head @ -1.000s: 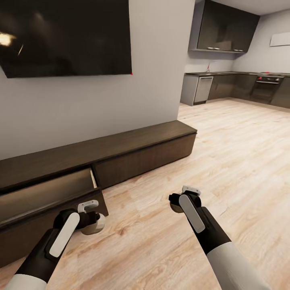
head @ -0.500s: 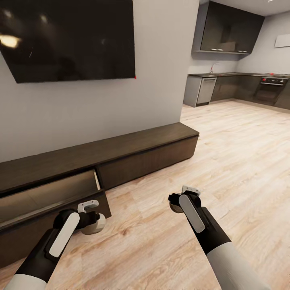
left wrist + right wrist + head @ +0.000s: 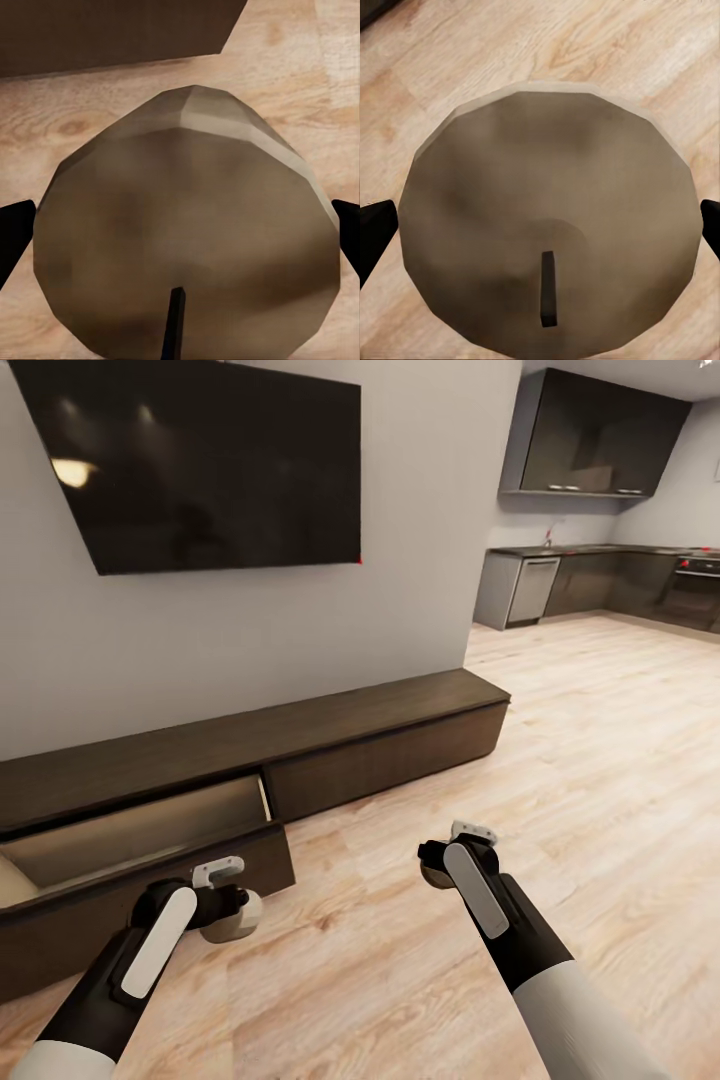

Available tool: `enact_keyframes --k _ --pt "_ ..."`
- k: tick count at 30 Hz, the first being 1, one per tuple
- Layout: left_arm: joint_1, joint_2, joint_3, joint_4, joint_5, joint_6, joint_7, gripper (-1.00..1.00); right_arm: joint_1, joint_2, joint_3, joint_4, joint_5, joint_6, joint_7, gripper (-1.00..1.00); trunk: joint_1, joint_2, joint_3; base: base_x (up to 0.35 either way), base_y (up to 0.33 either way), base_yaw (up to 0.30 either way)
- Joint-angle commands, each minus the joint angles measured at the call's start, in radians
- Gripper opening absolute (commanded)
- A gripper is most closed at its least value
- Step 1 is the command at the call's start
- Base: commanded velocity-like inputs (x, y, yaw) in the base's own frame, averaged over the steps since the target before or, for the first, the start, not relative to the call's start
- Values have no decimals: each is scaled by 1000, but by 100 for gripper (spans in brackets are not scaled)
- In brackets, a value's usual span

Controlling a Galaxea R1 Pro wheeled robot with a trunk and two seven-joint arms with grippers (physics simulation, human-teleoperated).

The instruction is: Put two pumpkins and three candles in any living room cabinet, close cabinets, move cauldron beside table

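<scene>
The robot faced a long, low dark brown cabinet [image 3: 380, 735] set against a grey wall, below a wall-mounted black TV [image 3: 210, 465]. 1 drawer [image 3: 140, 840] of the cabinet, at its left part, stood pulled out, its pale beige inside exposed; a pale flat panel of the drawer itself showed at the picture's far left edge, and no object was in view inside. The drawer front to its right sat flush and shut.

The left gripper [image 3: 235, 915] hovered over the wood floor [image 3: 600, 760] just in front of the open drawer's right corner, its fingers closed on a candle [image 3: 233, 920] — a short pale grey-white cylinder. In the left wrist view that candle [image 3: 184, 225] sat between the 2 dark fingertips [image 3: 15, 236], its dark wick pointing toward the camera, with floorboards and the drawer's brown front behind it.

The right gripper [image 3: 440, 865] hung over bare floor, well apart from the cabinet, and it too was clamped on a 2nd candle [image 3: 436, 874], mostly hidden behind the wrist in the head view. The right wrist view showed this candle [image 3: 547, 225] end-on, round, wick visible, held between the fingertips [image 3: 375, 236] at either side — only floor lay beneath it.

Past the wall's end, dark grey kitchen cabinets [image 3: 600, 440] and a counter [image 3: 590, 575] stood in the distance.
</scene>
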Motion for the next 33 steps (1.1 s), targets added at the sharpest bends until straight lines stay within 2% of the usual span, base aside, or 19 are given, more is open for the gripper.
enact_keyframes --k 1,12,25,29,33 --pt "-1 1 -3 -1 10 1 11 -100 -1 0 1 -1 -11 1 -11 -100 -4 7 3 -128 0 269" --pt "-1 1 4 -1 12 1 11 -100 -1 1 1 10 -9 0 -11 -100 -47 84 42 -20 0 271" --pt "-1 13 10 -1 9 5 10 -100 -1 1 3 16 -4 1 -11 -100 -96 175 89 0 0 272" --pt "-1 14 14 -2 1 55 10 -100 -1 1 23 17 -6 1 -12 -100 -112 203 104 0 0 272" --pt "-1 19 33 -2 -3 73 10 -100 -1 1 36 17 -9 1 -11 -100 -127 231 118 0 0 272"
